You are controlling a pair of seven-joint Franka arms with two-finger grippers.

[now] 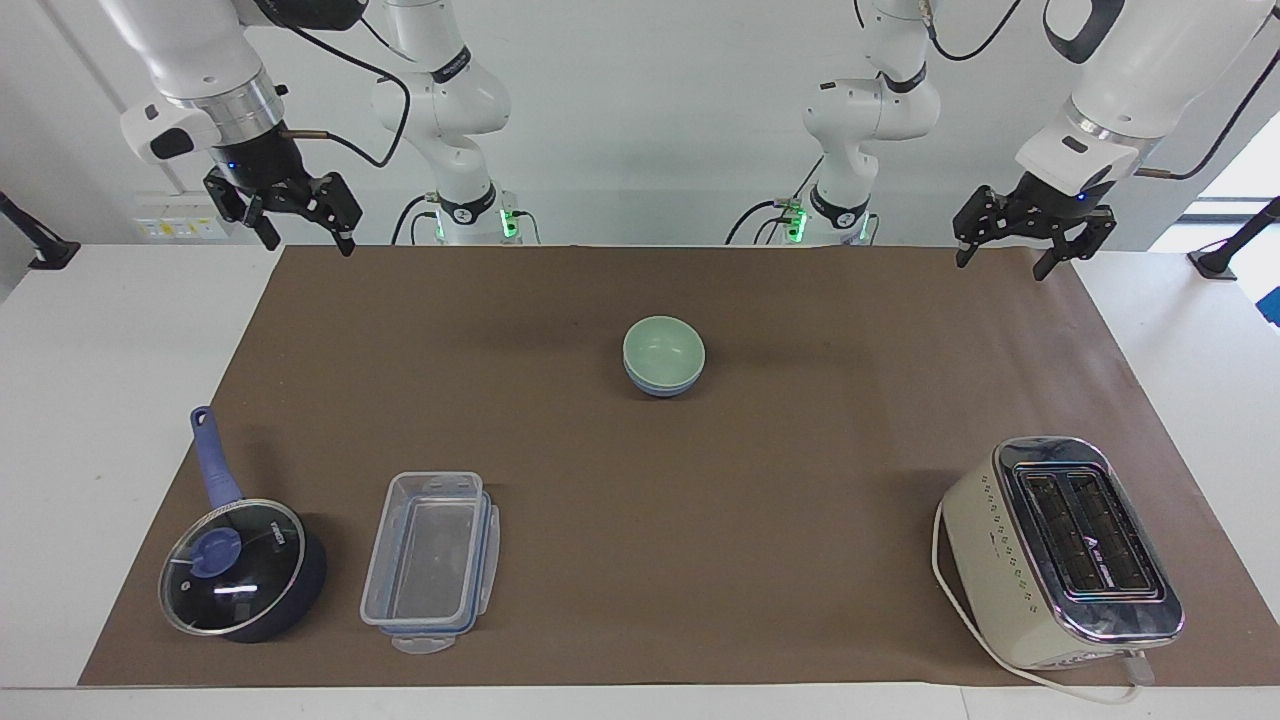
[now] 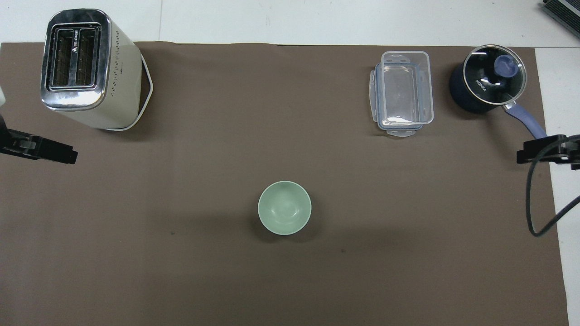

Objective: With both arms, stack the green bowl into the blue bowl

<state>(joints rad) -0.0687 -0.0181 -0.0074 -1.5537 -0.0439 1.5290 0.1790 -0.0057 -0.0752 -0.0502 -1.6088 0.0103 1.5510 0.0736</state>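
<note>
The green bowl (image 1: pixel 663 346) sits nested inside the blue bowl (image 1: pixel 660 385) in the middle of the brown mat; only the blue bowl's lower wall shows. In the overhead view the green bowl (image 2: pixel 284 207) covers the blue one. My left gripper (image 1: pixel 1002 262) is open and empty, raised over the mat's edge at the left arm's end. My right gripper (image 1: pixel 308 243) is open and empty, raised over the mat's corner at the right arm's end. Both are well apart from the bowls. In the overhead view only the tips of the left gripper (image 2: pixel 54 153) and the right gripper (image 2: pixel 539 154) show.
A cream toaster (image 1: pixel 1065 550) stands farther from the robots at the left arm's end. A clear plastic container (image 1: pixel 432 560) and a dark blue-handled saucepan (image 1: pixel 240 568) with a glass lid stand farther out at the right arm's end. The brown mat (image 1: pixel 640 560) covers the table.
</note>
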